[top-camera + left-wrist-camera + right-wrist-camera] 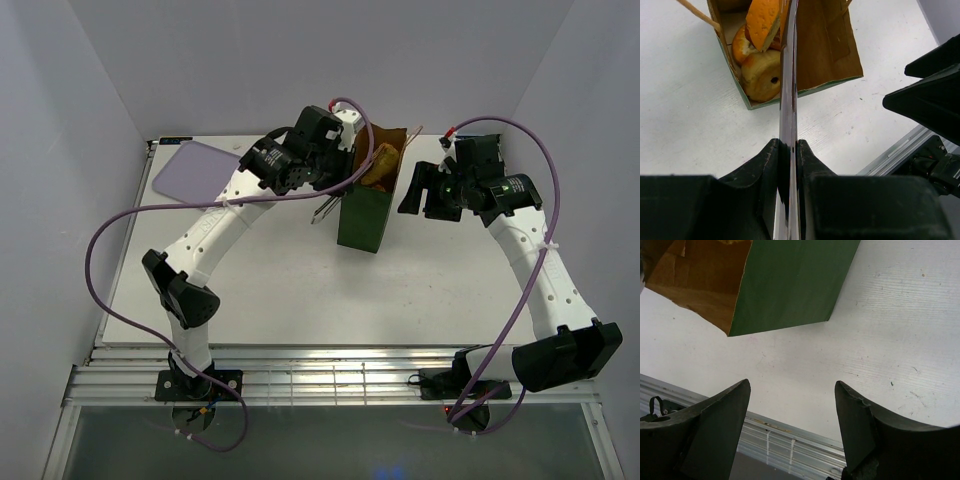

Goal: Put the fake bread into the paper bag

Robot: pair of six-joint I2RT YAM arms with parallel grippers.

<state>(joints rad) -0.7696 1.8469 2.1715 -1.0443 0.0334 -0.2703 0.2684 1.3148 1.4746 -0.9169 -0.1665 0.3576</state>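
Status: the fake bread (756,55) lies inside the paper bag (365,220), which stands on the worktop (300,290). The left wrist view shows a ring doughnut (762,75) at the bottom, with an orange slice (762,20) leaning above it and at least one more piece behind. Loading appears close to complete.

Left claw (788,145): clamped on a pair of metal tongs.
Right claw (792,390): jaws apart, holding nothing, just beside the bag's green outer face.

Hazards:
- Any sideways pull or lift with the tongs may tip the bag and spill the bread, or tear the paper.
- Withdrawing the left claw may drag the bag if the tongs catch on it.
- The string handle (697,15) may snag a finger.
- The right claw may knock the bag if it swings inward.
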